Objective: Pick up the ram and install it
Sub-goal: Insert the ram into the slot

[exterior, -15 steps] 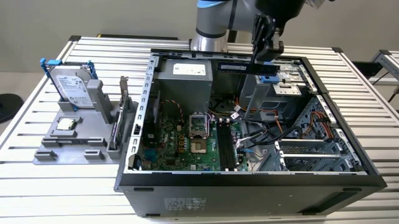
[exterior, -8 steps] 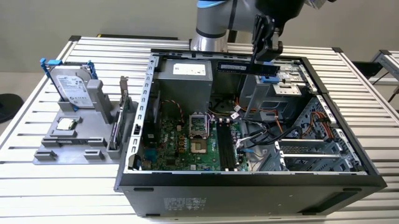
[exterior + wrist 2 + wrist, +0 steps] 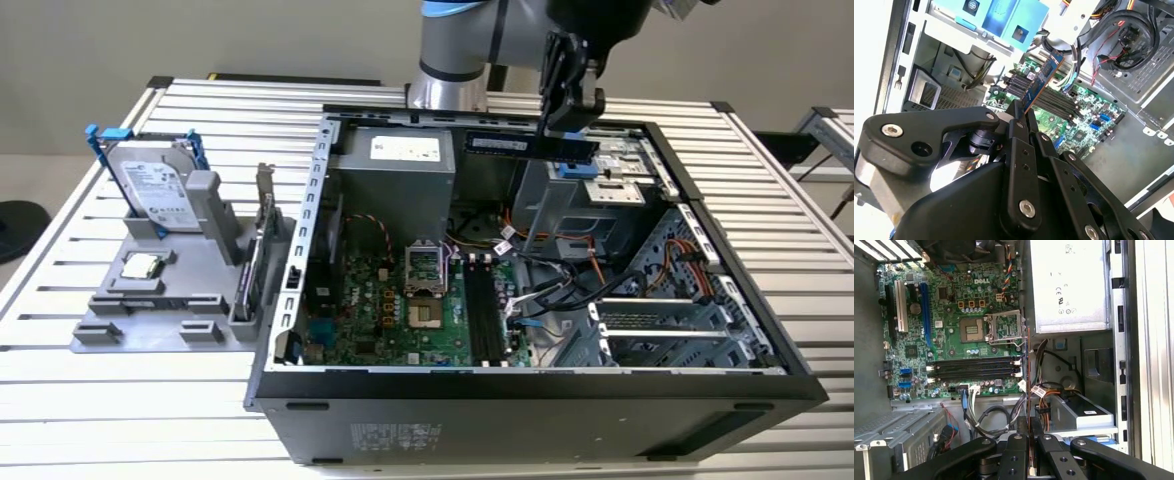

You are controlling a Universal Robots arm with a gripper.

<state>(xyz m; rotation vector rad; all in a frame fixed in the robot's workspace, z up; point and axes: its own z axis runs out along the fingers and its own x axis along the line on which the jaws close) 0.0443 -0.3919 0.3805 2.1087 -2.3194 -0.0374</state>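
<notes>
The ram [image 3: 507, 145] is a long dark stick with a pale label. It hangs level above the back of the open computer case [image 3: 287, 300], and my gripper [image 3: 569, 124] is shut on it near its middle. In the second wrist view the ram [image 3: 1041, 80] juts edge-on from the black fingers [image 3: 1015, 117], pointing toward the green motherboard [image 3: 1089, 125]. The first wrist view shows the ram [image 3: 1027, 375] as a thin line rising from my gripper [image 3: 1028, 429]. It hangs well above the black memory slots [image 3: 974, 369], beside their ends. In the exterior view those slots [image 3: 483, 310] lie lower and nearer the front.
A grey fixture [image 3: 160, 300] on the slatted table at the exterior view's left holds a silver hard drive with blue brackets [image 3: 154, 185] and a small square processor chip [image 3: 140, 265]. Inside the case are the power supply [image 3: 400, 160], an open processor socket [image 3: 420, 265], cable bundles [image 3: 547, 290] and a drive cage [image 3: 601, 190].
</notes>
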